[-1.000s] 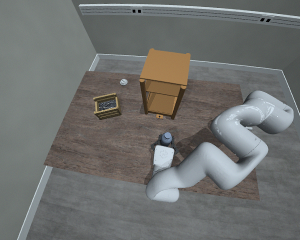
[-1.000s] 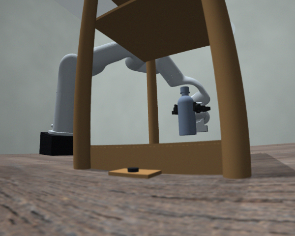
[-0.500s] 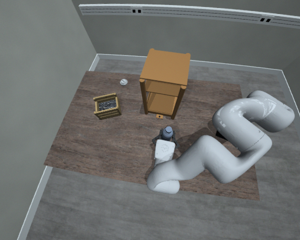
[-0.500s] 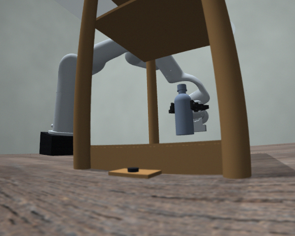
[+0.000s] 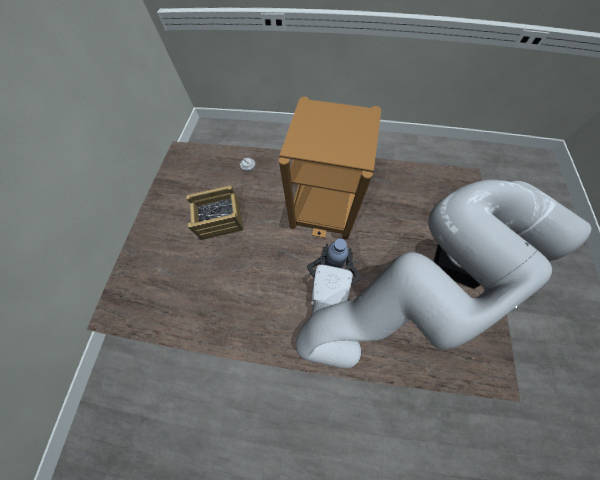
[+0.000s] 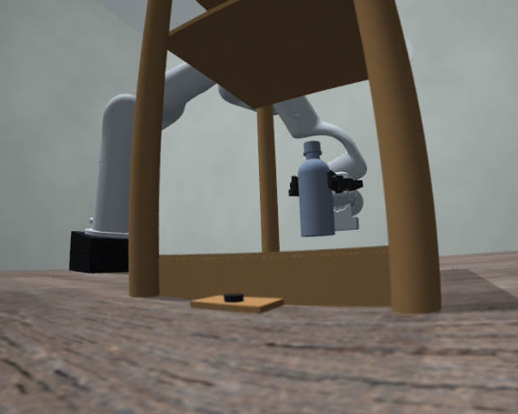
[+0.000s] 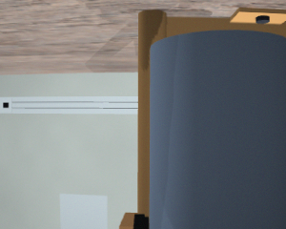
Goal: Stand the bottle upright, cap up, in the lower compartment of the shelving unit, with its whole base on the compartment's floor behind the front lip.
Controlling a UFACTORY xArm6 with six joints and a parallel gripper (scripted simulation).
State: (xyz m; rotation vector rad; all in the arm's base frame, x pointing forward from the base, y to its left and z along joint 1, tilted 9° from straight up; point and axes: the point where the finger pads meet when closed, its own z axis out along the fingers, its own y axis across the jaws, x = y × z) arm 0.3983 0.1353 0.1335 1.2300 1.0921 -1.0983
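Observation:
A grey-blue bottle (image 5: 337, 251) (image 6: 315, 200) (image 7: 219, 134) hangs upright, cap up, above the table. My gripper (image 5: 335, 261) (image 6: 316, 185) is shut on the bottle's body from both sides. It holds the bottle a short way in front of the open front of the wooden shelving unit (image 5: 331, 134) (image 6: 145, 178) (image 7: 145, 95), outside it. The bottle's base is higher than the lower compartment's front lip (image 6: 294, 276). The lower compartment's floor (image 5: 323, 206) is bare. In the wrist view the bottle fills most of the picture's right half.
A small wooden plate with a black knob (image 5: 318, 233) (image 6: 236, 303) (image 7: 262, 16) lies on the table at the unit's foot. A wooden crate (image 5: 217, 227) stands to the left, and a white ball (image 5: 247, 164) lies behind it. The arm's black base (image 6: 98, 251) is at the right of the table.

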